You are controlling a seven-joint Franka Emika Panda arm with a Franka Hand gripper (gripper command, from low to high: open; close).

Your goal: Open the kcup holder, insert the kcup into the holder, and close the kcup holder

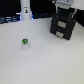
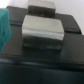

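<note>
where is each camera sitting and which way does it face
Exterior view: sits off the arm, raised, looking down across the white table; it takes in the kcup, a white robot arm's column at the back and the black holder, with the tool just above the holder.
Wrist view: rides on the wrist, aimed close at the holder's black top; a grey blocky part, the holder's own, fills the middle, blurred.
Shared: the holder only; the kcup does not show in the wrist view.
</note>
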